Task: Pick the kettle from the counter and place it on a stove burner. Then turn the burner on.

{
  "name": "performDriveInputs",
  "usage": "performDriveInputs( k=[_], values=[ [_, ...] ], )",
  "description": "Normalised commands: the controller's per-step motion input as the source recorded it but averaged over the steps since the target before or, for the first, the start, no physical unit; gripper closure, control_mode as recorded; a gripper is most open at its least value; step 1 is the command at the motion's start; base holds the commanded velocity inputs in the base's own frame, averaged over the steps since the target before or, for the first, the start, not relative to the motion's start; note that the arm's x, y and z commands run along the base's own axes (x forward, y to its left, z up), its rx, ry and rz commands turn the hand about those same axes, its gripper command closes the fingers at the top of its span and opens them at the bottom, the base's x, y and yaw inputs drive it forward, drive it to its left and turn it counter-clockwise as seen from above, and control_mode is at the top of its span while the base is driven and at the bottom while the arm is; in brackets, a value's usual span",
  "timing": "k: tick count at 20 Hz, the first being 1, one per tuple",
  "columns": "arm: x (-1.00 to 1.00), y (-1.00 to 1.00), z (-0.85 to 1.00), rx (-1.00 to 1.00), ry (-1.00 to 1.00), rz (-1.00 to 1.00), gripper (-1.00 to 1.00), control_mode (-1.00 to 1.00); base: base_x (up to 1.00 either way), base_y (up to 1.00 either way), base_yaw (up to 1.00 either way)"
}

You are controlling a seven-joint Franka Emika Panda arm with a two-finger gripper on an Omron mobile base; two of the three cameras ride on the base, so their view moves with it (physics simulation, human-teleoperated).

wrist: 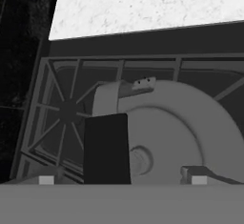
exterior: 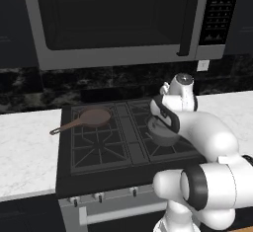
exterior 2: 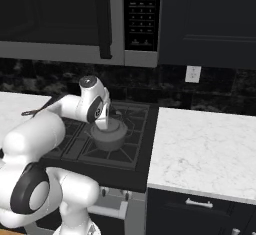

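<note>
Hand view: squat grey metal kettle [wrist: 176, 132] sits on black cast-iron stove burner [wrist: 66, 111], near white marble surface [wrist: 143, 6]. Fingers [wrist: 46, 180] flank kettle's dark handle [wrist: 107, 149]; grip unclear. Brown frying pan [exterior: 91, 118] left of kettle.

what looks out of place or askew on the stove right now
Nothing stands out. The squat grey metal kettle sits upright on a black cast-iron burner grate at the stove's right side, under the hand. The brown long-handled frying pan lies flat on a back-left burner.
</note>
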Motion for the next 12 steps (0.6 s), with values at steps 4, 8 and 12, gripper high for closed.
performDriveInputs(
  k=[4, 8, 12],
  values=[
    [-0.02, 0.01, 0.35, 0.0, 0.0, 0.0, -1.0, -1.0, 0.0, 0.0, 0.0],
    [-0.73, 0.0, 0.35, -0.03, -0.01, 0.03, -1.0, -1.0, 0.0, 0.0, 0.0],
    [-1.0, -0.08, 0.38, 0.0, -0.14, 0.0, -1.0, -1.0, 0.0, 0.0, 0.0]
  ],
)
